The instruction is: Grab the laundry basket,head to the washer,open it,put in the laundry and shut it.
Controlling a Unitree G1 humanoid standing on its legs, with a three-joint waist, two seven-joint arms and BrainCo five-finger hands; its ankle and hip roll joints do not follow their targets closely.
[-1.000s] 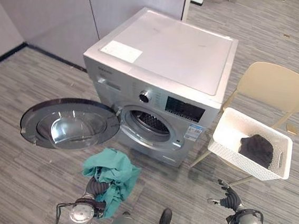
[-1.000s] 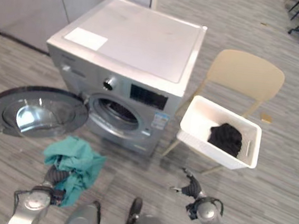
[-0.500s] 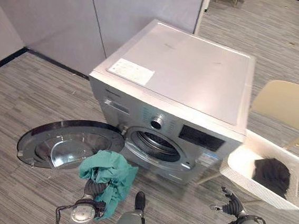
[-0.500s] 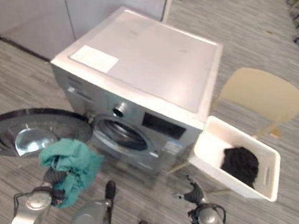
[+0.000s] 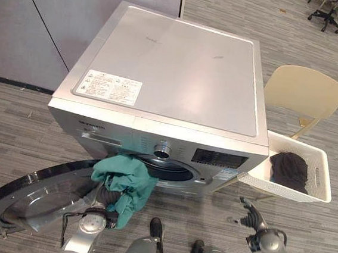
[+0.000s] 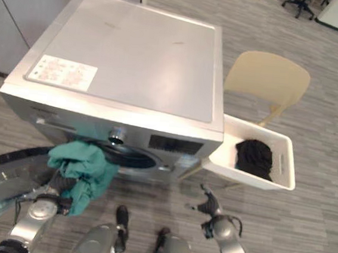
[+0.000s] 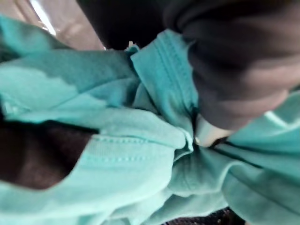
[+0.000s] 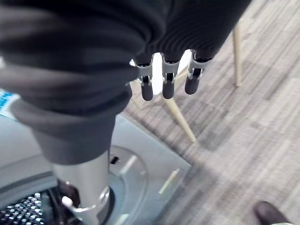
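- The teal garment (image 5: 123, 182) hung bunched from the left hand (image 5: 103, 201), whose fingers were curled into the cloth; the left wrist view showed folds of teal cloth (image 7: 140, 154) wrapped tight against the hand's dark cover.
- The bundle was right in front of the washer's round opening (image 5: 166, 170), covering its left part. A second before, it had hung lower and clearly short of the opening, over the floor.
- The washer (image 5: 173, 79) appeared much nearer and was seen more from above than in the earlier pictures, its lid taking up about a quarter of the view, so the camera had moved in toward it.
- The washer door (image 5: 27, 199) stood swung open to the left, its glass bowl facing up, lying under and beside the left arm.
- The right hand (image 5: 249, 217) hung low at the right, holding nothing, fingers loosely straight and spread apart, much as it had been a second before; its wrist view showed the dark-tipped fingers (image 8: 167, 86) extended over the floor near a chair leg.
- The white laundry basket (image 5: 323, 177) sat on the beige chair (image 5: 304, 91) just to the right of the washer, touching its front corner.
- A dark garment (image 5: 289, 170) lay inside the basket, as it had earlier.
- The floor (image 5: 13, 123) around them was grey wood-look plank.
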